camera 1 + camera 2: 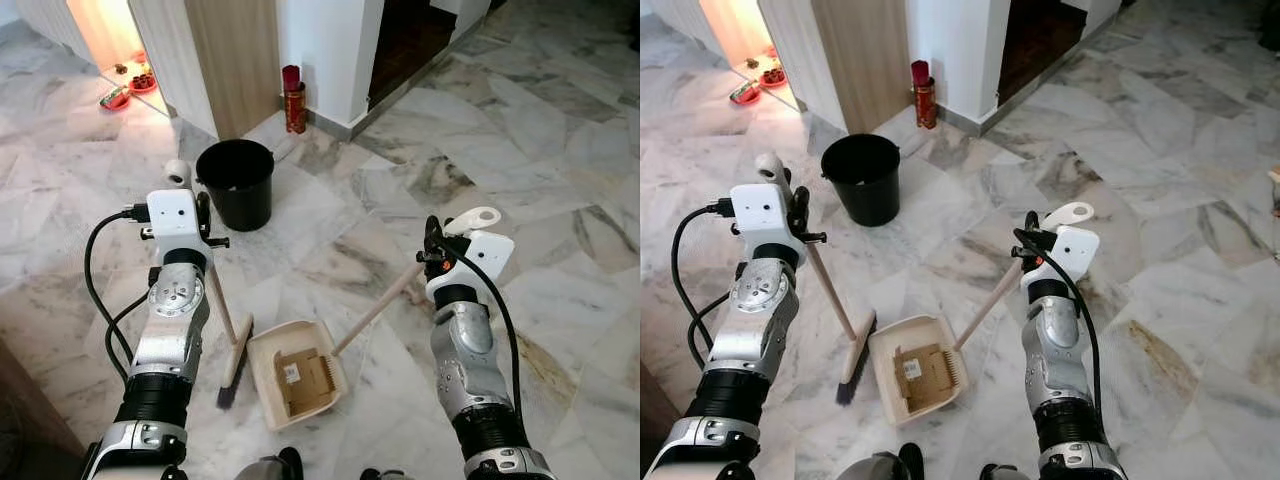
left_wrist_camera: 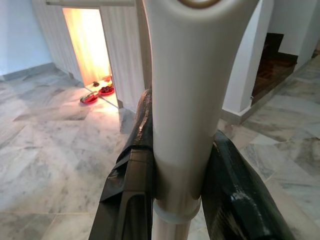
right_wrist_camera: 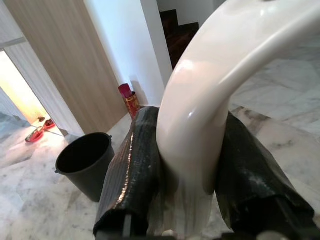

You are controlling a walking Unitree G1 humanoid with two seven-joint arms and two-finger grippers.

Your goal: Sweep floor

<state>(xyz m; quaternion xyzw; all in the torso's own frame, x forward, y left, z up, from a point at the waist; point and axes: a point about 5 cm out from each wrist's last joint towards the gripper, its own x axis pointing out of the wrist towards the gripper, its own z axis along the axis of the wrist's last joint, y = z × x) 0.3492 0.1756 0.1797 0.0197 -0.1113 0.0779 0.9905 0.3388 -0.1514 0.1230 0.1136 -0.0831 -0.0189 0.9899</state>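
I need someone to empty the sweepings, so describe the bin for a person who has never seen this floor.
Start at the wooden door panel on the marble floor. Just before it stands the black bucket, round and open-topped. Unlike the beige dustpan held by the right gripper and the broom held by the left gripper, it is dark and upright.
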